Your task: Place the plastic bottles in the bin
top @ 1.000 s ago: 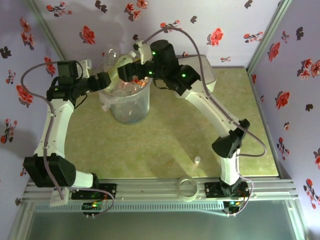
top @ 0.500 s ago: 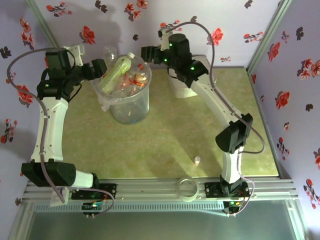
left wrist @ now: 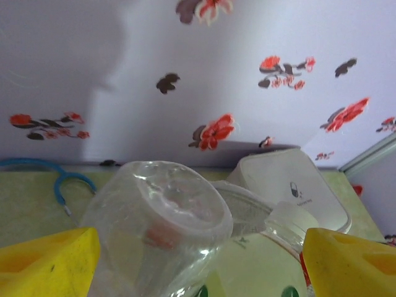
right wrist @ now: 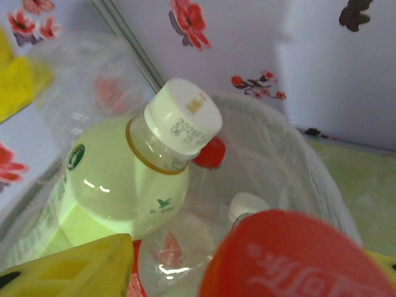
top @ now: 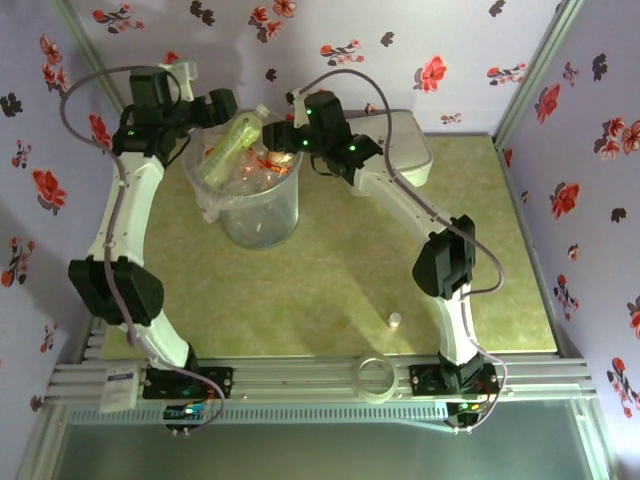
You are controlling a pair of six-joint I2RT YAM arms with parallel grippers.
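The bin stands at the back left of the table, holding several plastic bottles. A green-labelled bottle with a white cap lies slanted across the top of the pile. My left gripper hovers open at the bin's far rim, and a clear bottle's base and the green bottle sit between its yellow fingers. Over the right rim my right gripper is open. A red-capped bottle rises close between its fingers, with more bottles beneath.
A white lidded box stands just right of the bin, under the right arm. A tiny loose white cap lies near the front right. A clear tape ring rests on the front rail. A blue cable lies behind the bin.
The green bottle came to lie on top of the bin. My left gripper swung back and right to the bin's far rim. My right gripper pulled back, then returned over the rim.
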